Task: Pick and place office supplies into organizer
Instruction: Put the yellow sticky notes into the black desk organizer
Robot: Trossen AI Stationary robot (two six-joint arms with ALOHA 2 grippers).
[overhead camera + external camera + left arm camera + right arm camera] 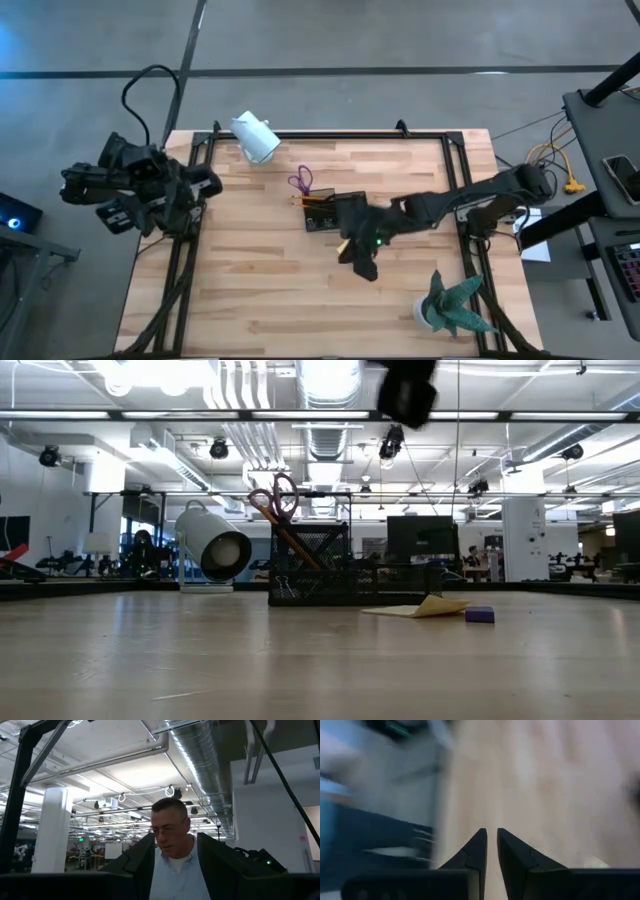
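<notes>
Beyond the right gripper's (490,840) fingertips (479,842) the table (535,780) is blurred; beside them, dark shapes stay unidentifiable.

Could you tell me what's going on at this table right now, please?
A two-armed robot is sorting office supplies into a dark mesh organizer mid-table. The scissors and an orange pencil already stand in it. A yellow sticky-note pad and a small purple piece lie on the wood beside it. The right end effector hangs above the table near the organizer, nearly shut and holding nothing. The left arm waits at the table's left edge.
</notes>
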